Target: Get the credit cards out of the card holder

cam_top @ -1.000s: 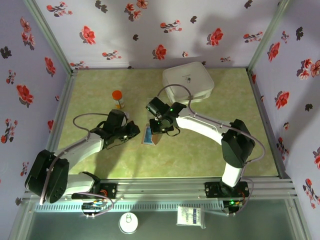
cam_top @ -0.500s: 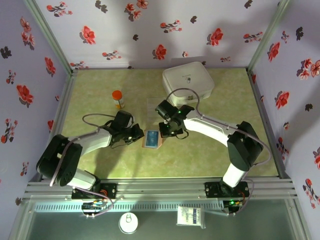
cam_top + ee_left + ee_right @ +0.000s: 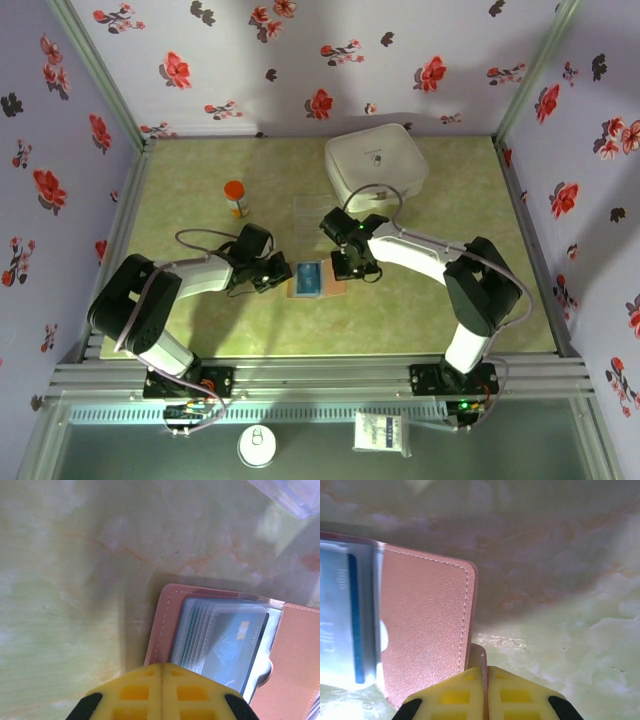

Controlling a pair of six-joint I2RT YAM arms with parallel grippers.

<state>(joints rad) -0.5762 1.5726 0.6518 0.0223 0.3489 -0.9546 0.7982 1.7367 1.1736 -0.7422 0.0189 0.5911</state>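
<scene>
The card holder (image 3: 318,282) is lying open on the counter (image 3: 190,200), with credit cards (image 3: 235,637) sitting in its sleeves. The left tool (image 3: 162,692) and right tool (image 3: 485,692), both closed tight, are sitting at its opposite edges.

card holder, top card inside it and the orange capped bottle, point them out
card holder (image 3: 425,630), right wrist view, on the brown leather flap
top card (image 3: 235,640), left wrist view, on its blue face behind the clear sleeve
orange capped bottle (image 3: 235,189), top view, on the orange cap
</scene>
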